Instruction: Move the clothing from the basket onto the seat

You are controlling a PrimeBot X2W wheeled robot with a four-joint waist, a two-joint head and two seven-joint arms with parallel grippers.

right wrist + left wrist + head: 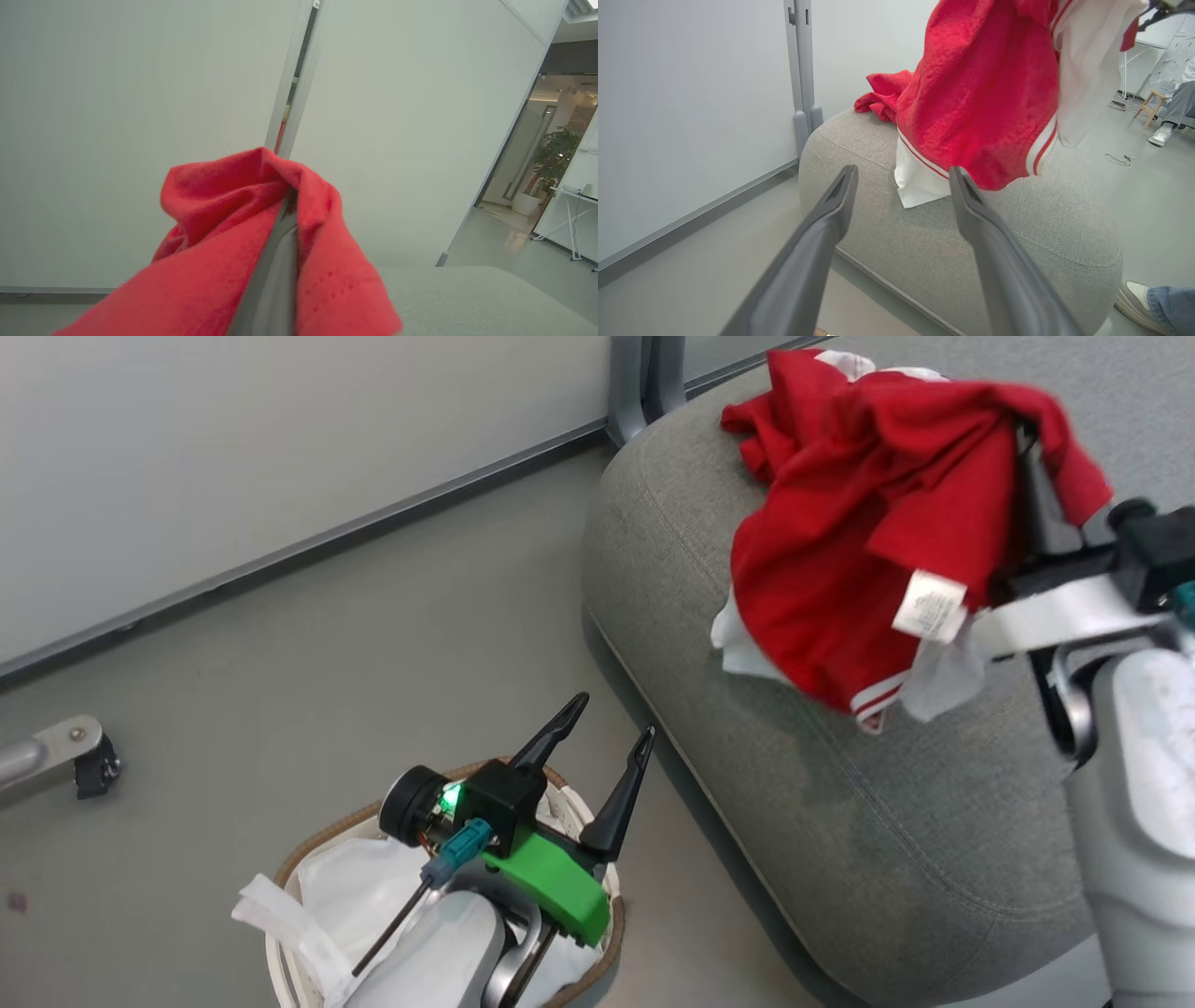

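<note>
A red garment of the clothing with white trim and a white care label hangs over the grey seat, its lower edge touching the cushion. My right gripper is shut on its top fold; in the right wrist view the closed fingers are wrapped in red fabric. A second red garment lies bunched on the seat's far end, also seen as a red heap. My left gripper stands open and empty above the basket, pointing at the seat.
The basket's white liner shows inside it. A grey post and wall baseboard run behind the seat. A caster leg stands on the floor at left. A person's shoe is beside the seat's near corner.
</note>
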